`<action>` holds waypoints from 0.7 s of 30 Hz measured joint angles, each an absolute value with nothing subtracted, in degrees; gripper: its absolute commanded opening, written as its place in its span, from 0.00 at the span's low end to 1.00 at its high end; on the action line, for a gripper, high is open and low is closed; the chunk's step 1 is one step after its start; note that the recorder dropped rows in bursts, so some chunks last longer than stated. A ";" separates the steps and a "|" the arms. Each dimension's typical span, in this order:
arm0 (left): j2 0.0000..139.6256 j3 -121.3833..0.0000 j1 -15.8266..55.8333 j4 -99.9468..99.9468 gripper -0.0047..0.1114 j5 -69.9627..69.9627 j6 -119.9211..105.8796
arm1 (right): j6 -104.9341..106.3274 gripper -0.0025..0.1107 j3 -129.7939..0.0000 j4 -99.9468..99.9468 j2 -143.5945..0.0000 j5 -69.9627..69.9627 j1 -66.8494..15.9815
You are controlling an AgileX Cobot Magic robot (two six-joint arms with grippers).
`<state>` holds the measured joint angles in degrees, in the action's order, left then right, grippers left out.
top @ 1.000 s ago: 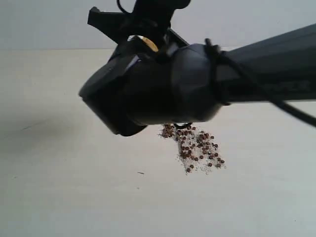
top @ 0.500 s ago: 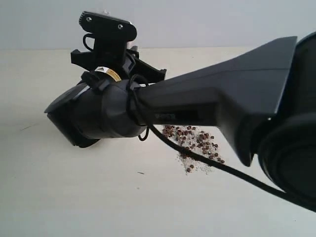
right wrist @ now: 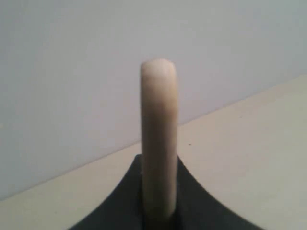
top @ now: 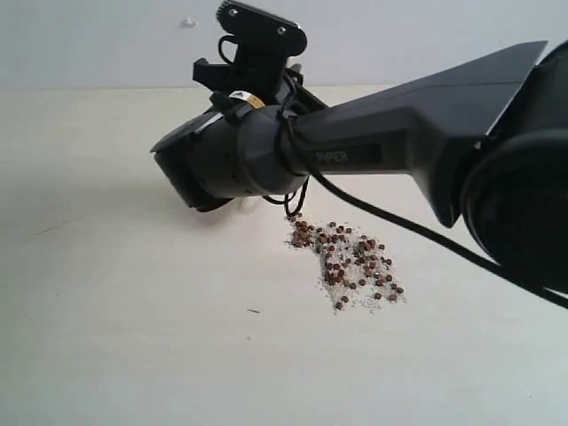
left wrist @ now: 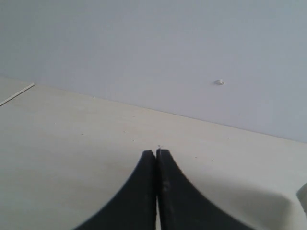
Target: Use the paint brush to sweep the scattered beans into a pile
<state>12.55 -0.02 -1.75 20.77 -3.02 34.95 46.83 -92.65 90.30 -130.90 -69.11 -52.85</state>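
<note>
The beans [top: 351, 263] lie on the pale table [top: 124, 337] as a loose patch of dark-brown dots mixed with whitish crumbs, right of the middle in the exterior view. My right arm [top: 382, 151] reaches across above and behind them from the right. Its fingers and the brush head are hidden by the wrist. In the right wrist view my right gripper [right wrist: 158, 162] is shut on the paint brush handle [right wrist: 158, 115], a pale wooden bar seen edge-on, standing up from the jaws. My left gripper [left wrist: 156, 153] is shut and empty above bare table.
A black cable [top: 399, 226] hangs from the right arm just behind the beans. The grey wall [top: 89, 44] closes off the far table edge and carries a small white mark [left wrist: 219, 82]. A tiny dark speck [top: 254, 311] lies left of the beans.
The right arm's wrist swung left and farther from the camera, then came back right and ended lower behind the beans. The bean patch looks the same.
</note>
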 measured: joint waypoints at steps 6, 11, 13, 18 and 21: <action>12.55 -0.02 -1.75 20.77 0.04 -3.02 34.95 | 46.48 0.02 -92.65 92.37 -131.44 -69.58 -50.25; 12.55 -0.02 -1.75 20.77 0.04 -3.02 34.95 | 46.37 0.02 -92.65 92.07 -134.12 -70.39 -50.25; 12.55 -0.02 -1.75 20.77 0.04 -3.02 34.95 | 46.28 0.02 -92.75 92.33 -134.71 -70.93 -50.14; 12.55 -0.02 -1.75 20.77 0.04 -3.02 34.95 | 47.68 0.02 -92.88 94.90 -134.91 -71.49 -50.14; 12.55 -0.02 -1.75 20.77 0.04 -3.02 34.95 | 49.55 0.02 -92.99 96.21 -134.91 -71.49 -50.14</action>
